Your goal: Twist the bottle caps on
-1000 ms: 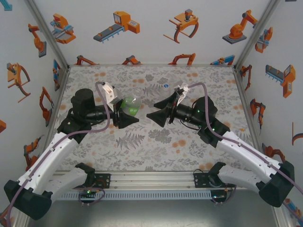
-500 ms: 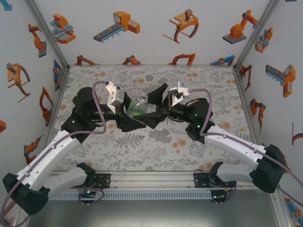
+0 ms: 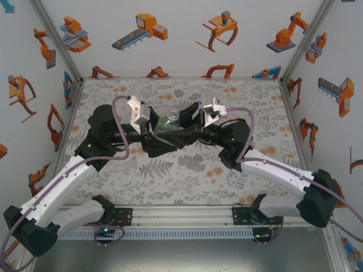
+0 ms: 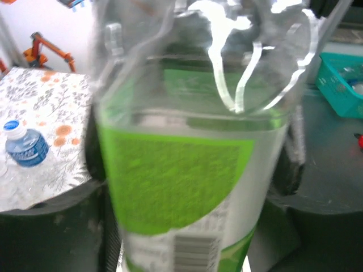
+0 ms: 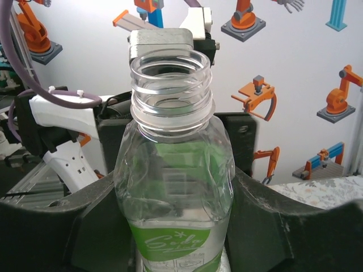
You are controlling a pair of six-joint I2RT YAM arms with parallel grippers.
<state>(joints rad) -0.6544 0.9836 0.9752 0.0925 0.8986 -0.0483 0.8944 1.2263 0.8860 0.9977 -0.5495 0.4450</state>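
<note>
Left claw [image 3: 163, 136]: clamped on the green bottle [image 5: 173, 187].
Right claw [image 3: 185, 126]: closed on the same bottle from the opposite side.
Green bottle: held above mid-worktop [image 3: 170, 170], neck [image 5: 170, 85] open.
Blue bottle [image 4: 25, 147]: on the worktop, cap [image 4: 12, 126] on.

Left tool [image 3: 159, 136] and right tool [image 3: 185, 127] hem the green bottle [image 3: 168, 124]; neck uncovered.

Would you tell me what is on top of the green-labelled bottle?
Nothing sits on the green-labelled bottle: its threaded mouth is open, uncapped. The label hides the lower inside.
</note>
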